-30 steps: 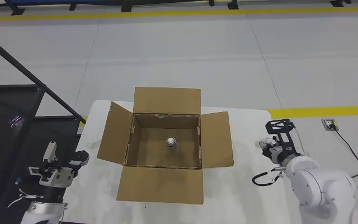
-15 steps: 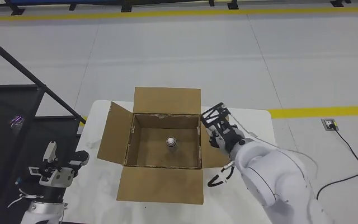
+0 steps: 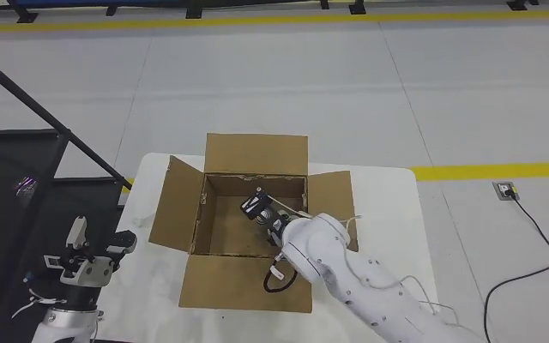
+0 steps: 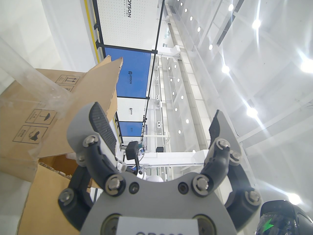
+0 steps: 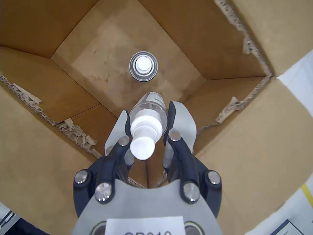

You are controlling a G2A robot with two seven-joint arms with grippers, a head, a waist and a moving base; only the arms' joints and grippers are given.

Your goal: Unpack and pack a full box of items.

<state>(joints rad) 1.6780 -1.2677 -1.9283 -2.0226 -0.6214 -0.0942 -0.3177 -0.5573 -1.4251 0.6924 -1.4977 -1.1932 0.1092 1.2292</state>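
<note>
Right claw (image 5: 149,113) clamped on a clear plastic bottle with a white pump cap (image 5: 146,125), held upright in the mouth of the open brown cardboard box (image 5: 73,13).

The hold sits at the bottle's shoulder, just under the cap. The bottle is probably light, smooth-walled and slightly squashy, so the stiff neck seems the sound grip; lower down it could slip or dent. On the box floor, apart from the bottle, stands a round metal-topped spray can with a white nozzle (image 5: 143,66). It looks rigid and slick, best taken around its sides. Left claw (image 4: 157,113) is empty, jaws wide, beside the box's left flap, off the white worktop (image 3: 386,223).
</note>
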